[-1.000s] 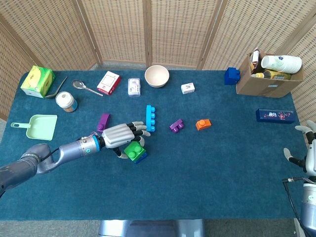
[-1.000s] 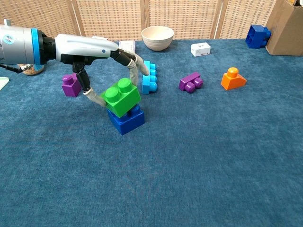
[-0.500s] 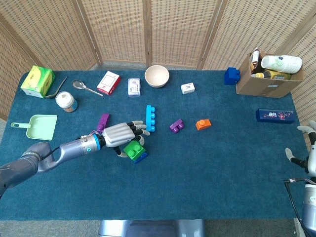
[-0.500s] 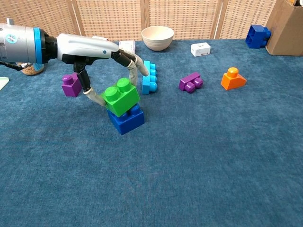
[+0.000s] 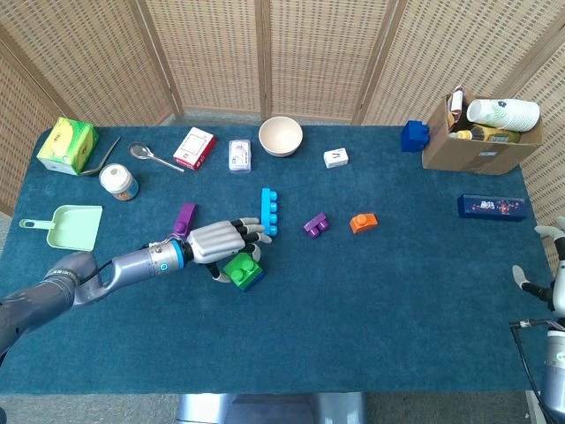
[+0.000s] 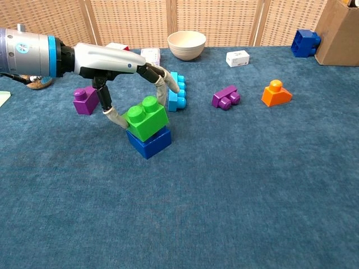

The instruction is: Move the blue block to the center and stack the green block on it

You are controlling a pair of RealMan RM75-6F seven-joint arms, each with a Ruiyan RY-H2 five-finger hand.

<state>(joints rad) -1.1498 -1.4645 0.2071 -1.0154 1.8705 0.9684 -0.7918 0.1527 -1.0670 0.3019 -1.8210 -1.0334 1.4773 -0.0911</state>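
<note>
1. Green block [image 6: 146,117] sits on top of the blue block [image 6: 150,142], slightly rotated against it; I can't tell if the studs are fully seated.
2. Stack location: just in front of the light blue brick [image 6: 176,92], left of the purple pair [image 6: 226,97], so roughly mid-table. I'd call the blue-to-center part done.
3. My left hand [image 6: 120,73] arches over the stack, thumb [image 6: 116,118] against the green block's left side, one finger [image 6: 159,87] coming down behind it. I read that as a light pinch on the green block, not a release.
4. My right hand [image 5: 549,281] is far right of the light blue brick at the table edge, fingers spread, holding nothing.
5. Left to do, my judgement: press green flush if needed, let go, pull the left hand clear.
</note>
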